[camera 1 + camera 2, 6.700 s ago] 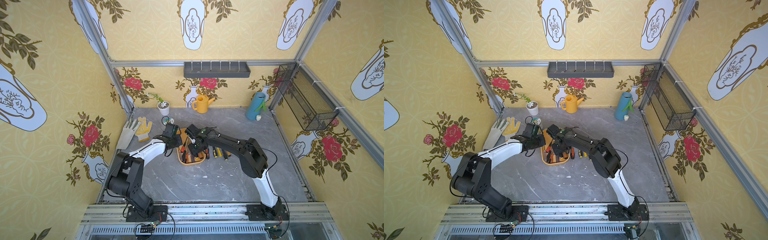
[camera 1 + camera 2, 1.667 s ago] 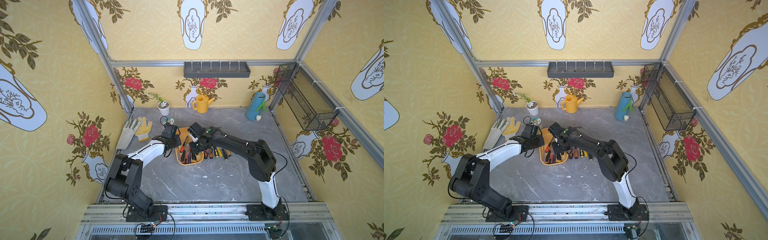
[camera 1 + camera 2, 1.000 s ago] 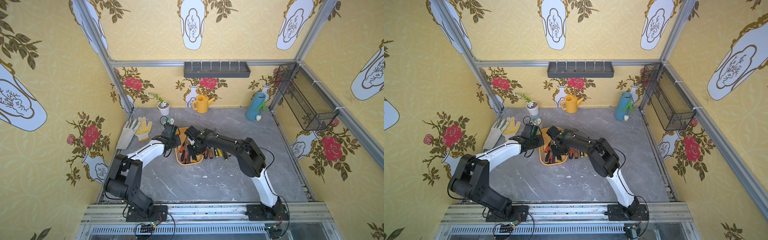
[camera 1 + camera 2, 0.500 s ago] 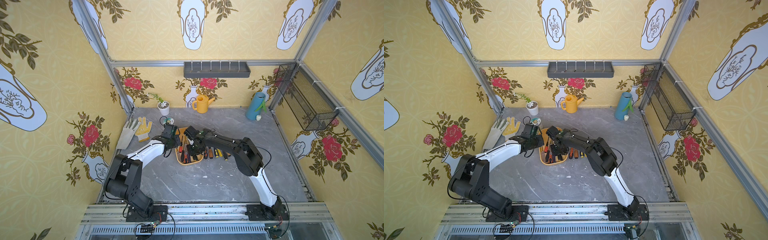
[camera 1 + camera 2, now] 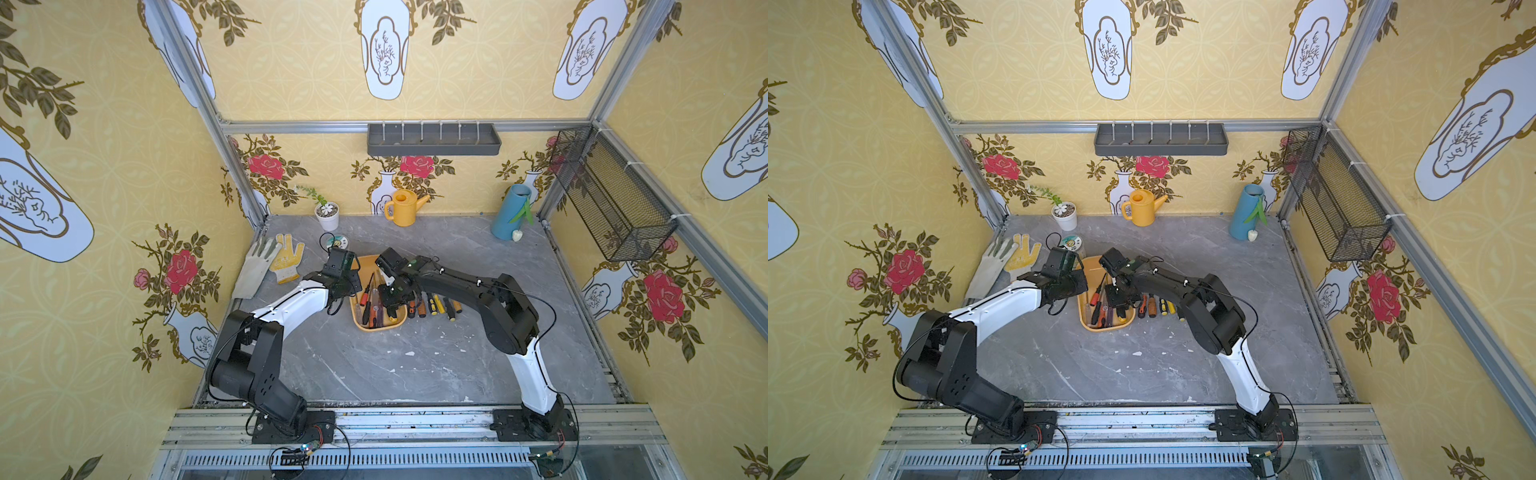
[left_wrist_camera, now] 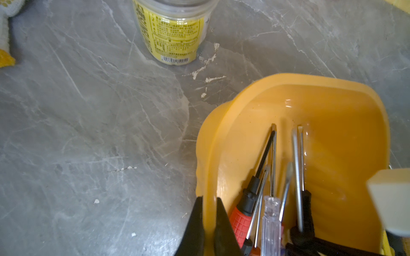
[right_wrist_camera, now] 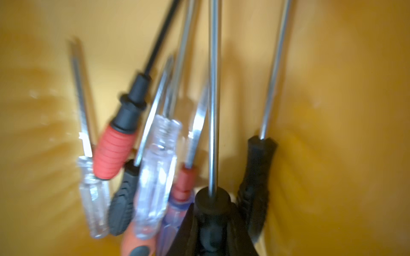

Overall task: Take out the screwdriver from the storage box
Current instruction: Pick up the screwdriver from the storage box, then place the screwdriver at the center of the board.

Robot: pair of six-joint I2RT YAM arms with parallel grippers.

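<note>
Qty: storage box (image 5: pixel 368 266) 1 | screwdrivers (image 7: pixel 115 150) inside 7 | gloves (image 5: pixel 286 259) 2 | watering can (image 5: pixel 403 210) 1 | arms (image 5: pixel 291 307) 2

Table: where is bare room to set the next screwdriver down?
Free: the wide grey stretch of table on the near side of the storage box; also right of the laid-out screwdrivers. Crowded: the left rear by the gloves.

The right gripper (image 7: pixel 212 221) has clamped onto the black-handled screwdriver (image 7: pixel 214 110).

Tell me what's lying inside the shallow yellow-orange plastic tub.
Loosely piled steel-shafted screwdrivers with red-ribbed, clear and black handles. The right claw grips one long black-handled screwdriver; anything beneath pile and claw is hidden.
</note>
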